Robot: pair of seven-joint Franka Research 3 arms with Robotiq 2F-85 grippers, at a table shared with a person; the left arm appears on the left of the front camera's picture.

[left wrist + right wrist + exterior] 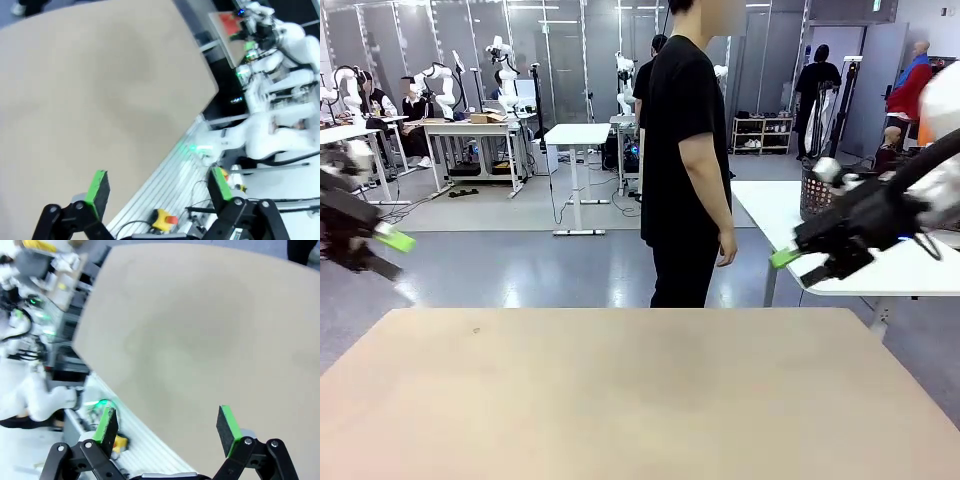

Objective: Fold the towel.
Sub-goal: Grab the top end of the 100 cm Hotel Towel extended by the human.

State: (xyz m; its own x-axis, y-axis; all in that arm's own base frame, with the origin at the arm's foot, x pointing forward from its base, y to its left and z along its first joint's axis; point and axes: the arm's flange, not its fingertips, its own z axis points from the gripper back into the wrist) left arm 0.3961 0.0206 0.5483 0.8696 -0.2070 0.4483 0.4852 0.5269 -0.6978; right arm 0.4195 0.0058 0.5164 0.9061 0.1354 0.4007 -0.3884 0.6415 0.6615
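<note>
The towel is out of view. My left gripper point(392, 253) hangs open at the left edge of the front view, raised above the tan table point(620, 390), its green pads apart with nothing between them. In the left wrist view the left gripper point(159, 187) looks down on the bare tabletop point(90, 90) and its near edge. My right gripper point(797, 267) is open too, raised beyond the table's far right corner. From the right wrist view, the right gripper point(167, 426) holds nothing over the tabletop point(200, 325).
A person in black point(685, 160) stands at the far side of the table, arms down. A dark perforated basket point(814, 195) sits on a white table point(770, 205) behind my right arm. An aluminium rail with a yellow stop button point(162, 219) runs along the near edge.
</note>
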